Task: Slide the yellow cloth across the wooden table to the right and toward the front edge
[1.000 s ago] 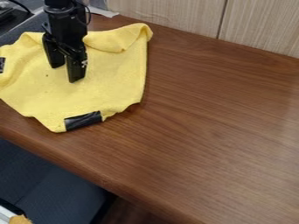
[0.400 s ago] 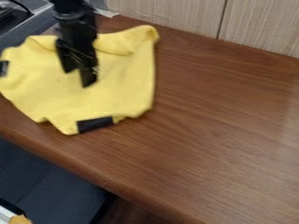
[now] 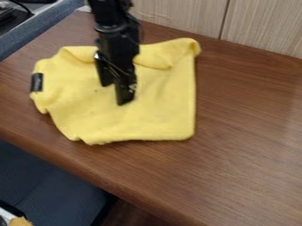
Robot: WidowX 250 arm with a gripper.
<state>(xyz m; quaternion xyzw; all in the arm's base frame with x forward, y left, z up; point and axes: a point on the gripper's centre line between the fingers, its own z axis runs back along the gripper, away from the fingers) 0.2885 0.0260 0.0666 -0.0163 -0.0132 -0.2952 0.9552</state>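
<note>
- Pressing down on the yellow cloth (image 3: pixel 164 103) with the gripper (image 3: pixel 114 95), left of the middle of the view.
- Released and holding nothing: fingers standing apart, with yellow showing between the tips, one farther back and to the left, the other nearer the front and to the right.
- Coming into view from the top edge with the black arm (image 3: pixel 112 26), nearly upright over the back half of the cloth.
- Spread out on the brown wooden table (image 3: pixel 247 128), toward its left end, between the back edge and the front edge, touching neither.
- Folded over along the cloth's back side, with a raised, rounded corner at the back right; fairly straight down the right side, wavy at the front left.
- Marked with a black patch (image 3: pixel 36 82) at the cloth's left side.
- Running along the table's back edge, with a vertical seam: a pale wood panel (image 3: pixel 177 15).
- Bordering the table's left edge, a grey-blue strip (image 3: pixel 35 33); beyond it, a dark object (image 3: pixel 7 16) and a black cable (image 3: pixel 22 6).
- Below the front edge, at the lower left, a dark blue surface (image 3: pixel 44 183).
- At the very bottom left of the view, cut off, a small orange-tan item (image 3: pixel 20 221), too little in sight to identify.
</note>
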